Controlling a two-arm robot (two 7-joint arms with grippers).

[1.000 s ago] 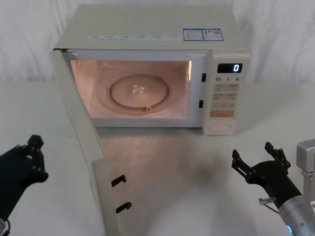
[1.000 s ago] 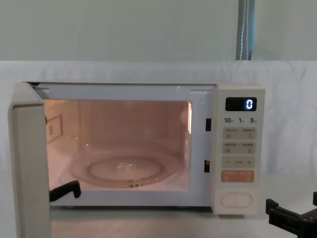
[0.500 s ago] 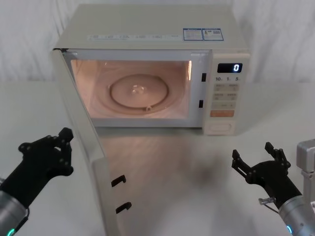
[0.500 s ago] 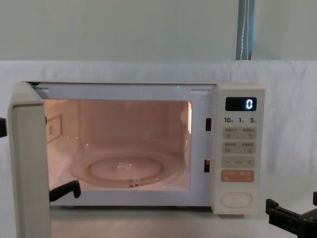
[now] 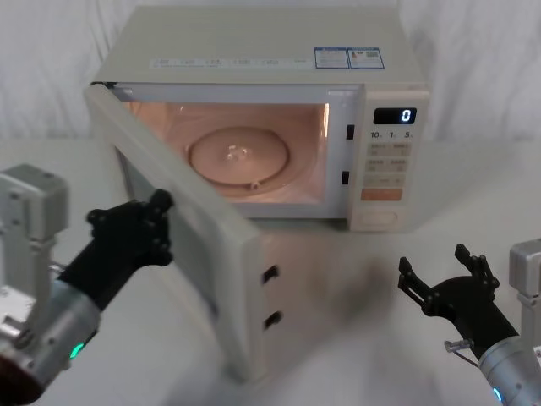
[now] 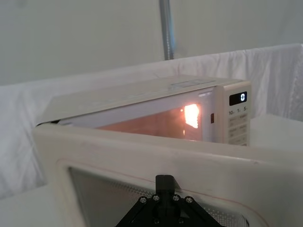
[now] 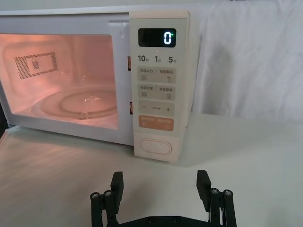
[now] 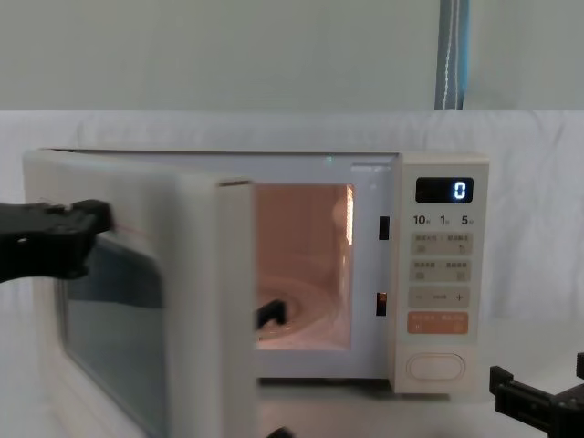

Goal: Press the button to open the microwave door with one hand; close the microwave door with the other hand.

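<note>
The cream microwave (image 5: 254, 42) stands at the back of the table with its cavity lit and its display reading 0. The microwave door (image 5: 211, 228), hinged on the left, stands about half open, its latch edge toward me. My left gripper (image 5: 152, 224) is shut and rests against the door's outer face near the window; the left wrist view shows its tip (image 6: 164, 180) on the door (image 6: 142, 156). The button (image 5: 379, 218) sits at the bottom of the keypad, untouched. My right gripper (image 5: 433, 264) hovers open at the table's lower right, facing the button (image 7: 155, 146).
A white cloth hangs behind the table (image 5: 355, 338). An orange key (image 7: 156, 124) sits just above the button. Two black latch hooks (image 5: 271, 296) stick out of the door's free edge. A grey pole (image 8: 452, 55) stands behind the microwave.
The door has swung from fully open to about half open. My left gripper moved forward and rightward onto the door's outer face. The right arm has not moved.
</note>
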